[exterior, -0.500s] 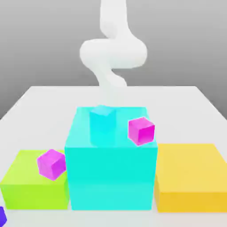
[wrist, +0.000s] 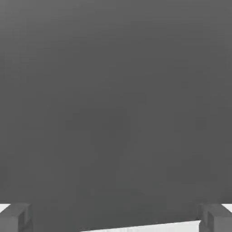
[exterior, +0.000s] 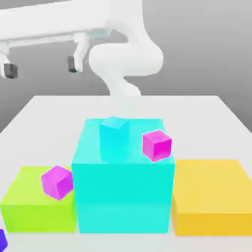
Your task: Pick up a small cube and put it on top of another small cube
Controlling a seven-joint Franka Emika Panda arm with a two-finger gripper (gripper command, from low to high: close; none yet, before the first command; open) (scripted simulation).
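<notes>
A small deep-blue cube (exterior: pixel 2 240) shows partly at the lower left corner of the exterior view, on the white table in front of the green block. My gripper (exterior: pixel 41 66) hangs high at the exterior view's upper left, far above the table and well away from every cube. Its two dark fingertips (exterior: pixel 74 63) stand wide apart with nothing between them. In the hand view the gripper (wrist: pixel 116 219) is open against a plain grey background, with one fingertip (wrist: pixel 16 217) at each lower corner.
A big cyan block (exterior: pixel 123 192) stands in the middle, carrying a small cyan cube (exterior: pixel 114 130) and a magenta cube (exterior: pixel 157 144). A low green block (exterior: pixel 29 209) at the exterior view's left holds another magenta cube (exterior: pixel 57 182). A yellow block (exterior: pixel 211 197) sits on the right.
The hand has swung into the exterior view at the upper left, fingers spread. The cubes and blocks have not moved.
</notes>
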